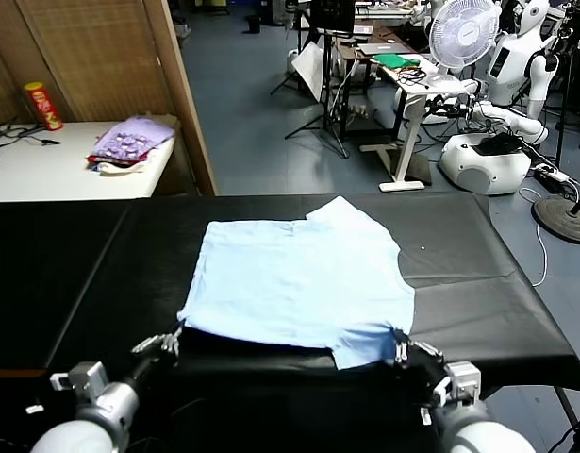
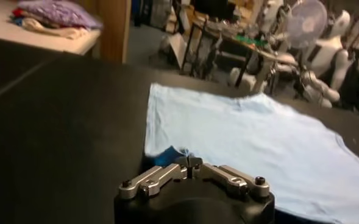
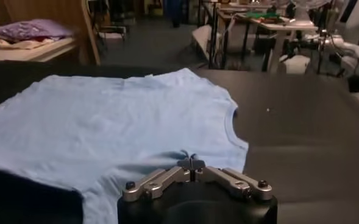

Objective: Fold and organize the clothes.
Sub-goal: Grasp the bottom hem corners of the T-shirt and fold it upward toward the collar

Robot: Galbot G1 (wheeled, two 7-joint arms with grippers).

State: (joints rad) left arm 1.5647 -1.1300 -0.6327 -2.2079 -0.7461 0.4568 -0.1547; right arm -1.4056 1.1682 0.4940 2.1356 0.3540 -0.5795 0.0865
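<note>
Pale sky-blue, thin short-sleeved T-shirt is laid flat on the black cloth-covered table, long axis running across it, neckline toward the robot's right, hem toward its left. Fabric is plain and mostly smooth. The left gripper is pinched shut on the near hem corner; the right gripper is pinched shut on the near sleeve.

Black table fills foreground. White side table beyond its far left corner: purple patterned cloth heap at its right edge, red-yellow canister upright by far edge. White fan far right.
</note>
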